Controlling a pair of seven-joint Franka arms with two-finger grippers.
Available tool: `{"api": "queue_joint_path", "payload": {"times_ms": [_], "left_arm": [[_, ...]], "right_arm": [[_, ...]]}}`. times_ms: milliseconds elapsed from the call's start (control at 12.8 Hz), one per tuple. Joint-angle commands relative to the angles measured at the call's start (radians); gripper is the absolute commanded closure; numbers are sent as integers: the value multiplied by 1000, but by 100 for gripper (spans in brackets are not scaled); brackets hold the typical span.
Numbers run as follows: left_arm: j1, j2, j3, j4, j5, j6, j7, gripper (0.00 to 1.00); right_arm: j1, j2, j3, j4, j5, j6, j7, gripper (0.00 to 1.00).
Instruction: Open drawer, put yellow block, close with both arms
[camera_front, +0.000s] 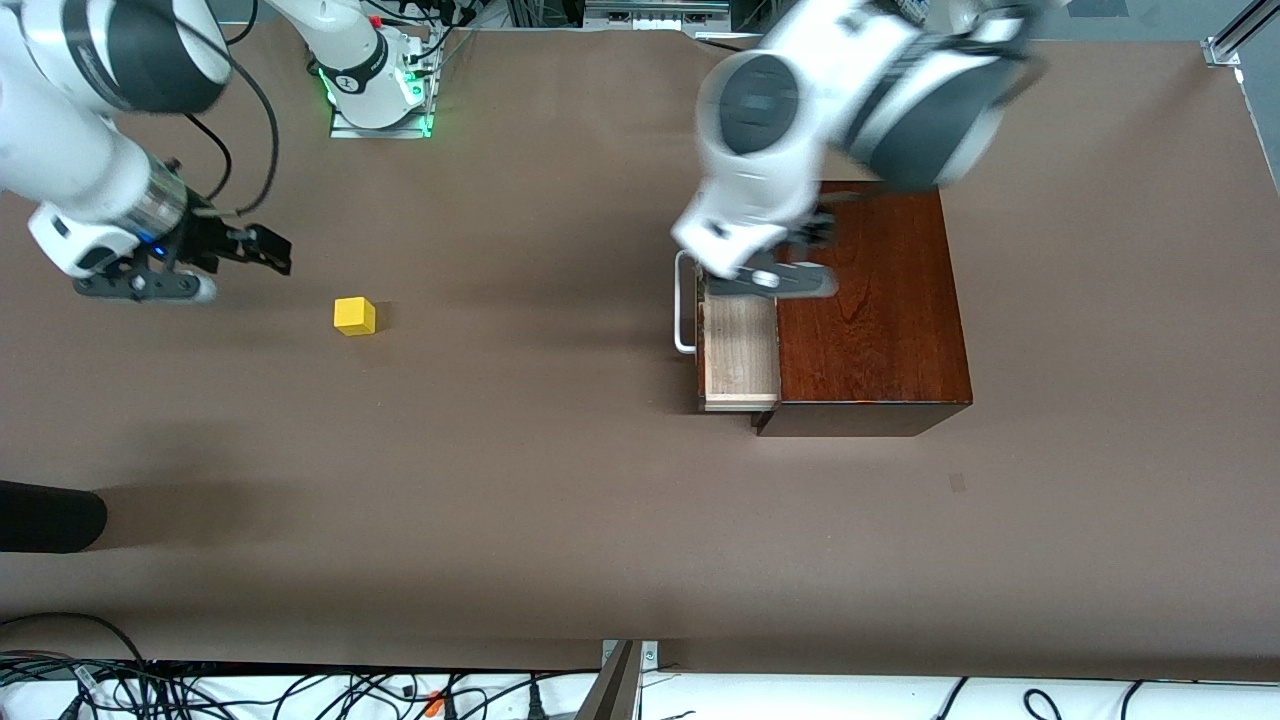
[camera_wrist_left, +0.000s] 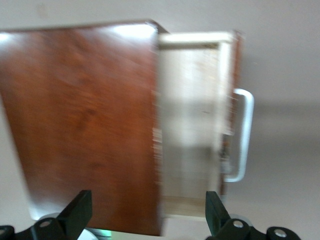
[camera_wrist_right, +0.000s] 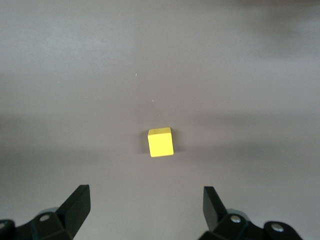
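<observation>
Brown paper covers the table. I see the wooden box toward the left arm's end, its drawer pulled partly out, white handle facing the right arm's end. My left pincer hangs over the box and drawer, fingers spread wide, empty. My right pincer hovers over bare table beside the yellow block, also wide open, holding nothing. Block sits on the table, well apart from the drawer.

left gripper open, right gripper open
</observation>
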Motion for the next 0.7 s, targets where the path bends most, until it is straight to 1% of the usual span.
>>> {"api": "queue_joint_path", "payload": {"times_ms": [0, 157, 235, 470, 548, 626], "left_arm": [[103, -75, -9, -27, -31, -48, 113, 0], [190, -126, -7, -26, -31, -94, 210, 0], [242, -147, -9, -27, -31, -103, 275, 0], [345, -155, 3, -26, -29, -116, 430, 0], [390, -157, 11, -32, -34, -109, 506, 0], [404, -183, 25, -52, -42, -91, 597, 0]], "right_arm": [[-5, 20, 3, -151, 17, 202, 9, 0], [-5, 37, 3, -297, 17, 419, 8, 0], [-6, 69, 3, -337, 17, 496, 9, 0], [-6, 179, 3, -370, 15, 638, 6, 0], [-6, 213, 3, -381, 15, 687, 6, 0], [-6, 239, 3, -399, 15, 736, 6, 0]]}}
